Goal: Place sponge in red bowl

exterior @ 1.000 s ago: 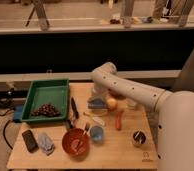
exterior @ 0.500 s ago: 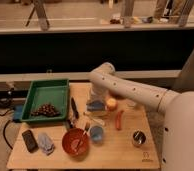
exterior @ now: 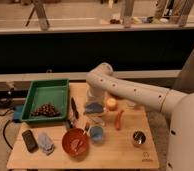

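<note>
The red bowl sat at the bench front edge, utensils inside. Just right of it stood a light-blue cup. Beyond the cup, the tool was gripping the sponge.

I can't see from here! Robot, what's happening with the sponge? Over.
Gripper low at table center, holding the sponge. Red bowl waits near the front edge, utensil inside. Light-blue cup beside the bowl, near the path.
</note>
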Controlling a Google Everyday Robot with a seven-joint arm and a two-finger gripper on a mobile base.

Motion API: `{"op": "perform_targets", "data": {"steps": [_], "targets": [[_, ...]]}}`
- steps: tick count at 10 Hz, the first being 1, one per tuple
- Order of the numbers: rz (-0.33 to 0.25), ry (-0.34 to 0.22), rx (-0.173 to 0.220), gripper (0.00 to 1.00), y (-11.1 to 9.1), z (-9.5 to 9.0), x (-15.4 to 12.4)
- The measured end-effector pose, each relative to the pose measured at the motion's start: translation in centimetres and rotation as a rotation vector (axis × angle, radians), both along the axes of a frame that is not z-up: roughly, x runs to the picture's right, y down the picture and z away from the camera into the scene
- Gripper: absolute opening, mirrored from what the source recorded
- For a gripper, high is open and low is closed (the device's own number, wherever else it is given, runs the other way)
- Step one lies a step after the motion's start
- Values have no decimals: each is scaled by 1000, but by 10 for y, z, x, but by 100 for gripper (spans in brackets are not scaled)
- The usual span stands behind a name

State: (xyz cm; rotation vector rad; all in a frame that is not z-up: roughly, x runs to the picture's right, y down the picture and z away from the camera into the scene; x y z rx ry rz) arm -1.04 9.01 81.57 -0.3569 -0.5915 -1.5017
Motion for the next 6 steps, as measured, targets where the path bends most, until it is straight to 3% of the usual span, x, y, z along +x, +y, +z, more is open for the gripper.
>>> {"op": "perform_targets", "data": {"steps": [6], "targets": [[-51,-41,7,4,16,-31,-17]]}}
